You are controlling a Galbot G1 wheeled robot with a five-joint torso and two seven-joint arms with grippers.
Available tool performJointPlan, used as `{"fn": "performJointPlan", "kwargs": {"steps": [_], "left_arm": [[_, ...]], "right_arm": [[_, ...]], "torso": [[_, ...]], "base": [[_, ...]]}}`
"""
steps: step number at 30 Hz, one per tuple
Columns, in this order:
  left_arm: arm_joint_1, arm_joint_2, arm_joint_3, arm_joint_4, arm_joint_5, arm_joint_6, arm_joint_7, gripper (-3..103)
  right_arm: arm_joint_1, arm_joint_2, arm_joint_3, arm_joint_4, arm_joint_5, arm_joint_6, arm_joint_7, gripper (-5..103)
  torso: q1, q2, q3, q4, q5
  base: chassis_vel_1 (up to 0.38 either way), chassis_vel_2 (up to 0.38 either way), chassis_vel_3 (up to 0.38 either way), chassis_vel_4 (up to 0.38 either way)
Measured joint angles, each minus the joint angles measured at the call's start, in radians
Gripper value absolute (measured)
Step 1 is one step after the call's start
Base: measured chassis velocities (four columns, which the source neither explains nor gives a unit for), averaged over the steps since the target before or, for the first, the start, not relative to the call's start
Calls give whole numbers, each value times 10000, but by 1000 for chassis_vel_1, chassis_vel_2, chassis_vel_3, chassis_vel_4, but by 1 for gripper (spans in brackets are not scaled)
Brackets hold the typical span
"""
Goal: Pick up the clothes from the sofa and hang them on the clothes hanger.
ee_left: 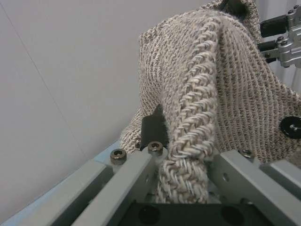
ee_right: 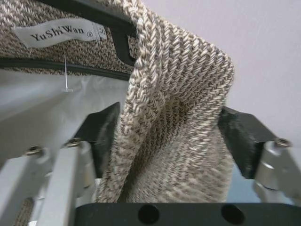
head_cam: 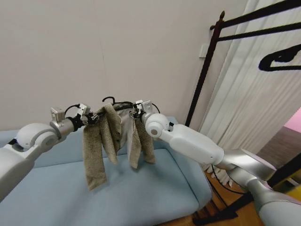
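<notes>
Both arms are raised in front of the wall, over the light-blue sofa [head_cam: 155, 188]. A beige knit cardigan [head_cam: 106, 136] hangs in the air between them on a black hanger [head_cam: 115, 102], clear of the seat cushion. The left claw [head_cam: 92, 116] grips one shoulder of the cardigan. In the left wrist view a thick ribbed fold of knit runs up between its fingers, with one black pad [ee_left: 153, 132] pressed against it. The right claw [head_cam: 137, 113] is closing on the other shoulder. In the right wrist view the knit fills the gap between its two black pads [ee_right: 101, 136], and both pads touch the fabric. A white neck label [ee_right: 61, 30] sits just under the hanger bar, above a pale lining. The front panels and sleeves hang down loosely, the longest on the left arm's side. A dark button [ee_left: 292, 127] shows on the front. A black clothes rack [head_cam: 203, 77] stands to the robot's right, beside the sofa's end and well apart from the cardigan. A second black hanger [head_cam: 282, 57] hangs on its rail, in front of a pale curtain [head_cam: 244, 103].
</notes>
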Motion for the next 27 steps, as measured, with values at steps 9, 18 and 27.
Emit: {"fn": "performJointPlan", "kwargs": {"steps": [9,18,27], "left_arm": [[18,-81,-1,-12,31,0,74,3],[151,-112,-72,-3,112,3,187,3],[313,-168,-110,-48,238,5,313,3]], "right_arm": [[2,-39,14,-141,-206,81,-60,32],[75,-80,-25,-139,-701,155,-93,2],[334,-257,-23,108,-1597,178,-481,2]], "torso": [[0,-1,0,0,0],[0,0,0,1,0],[0,0,0,0,1]], "base": [[0,0,0,0],[0,0,0,0],[0,0,0,0]]}}
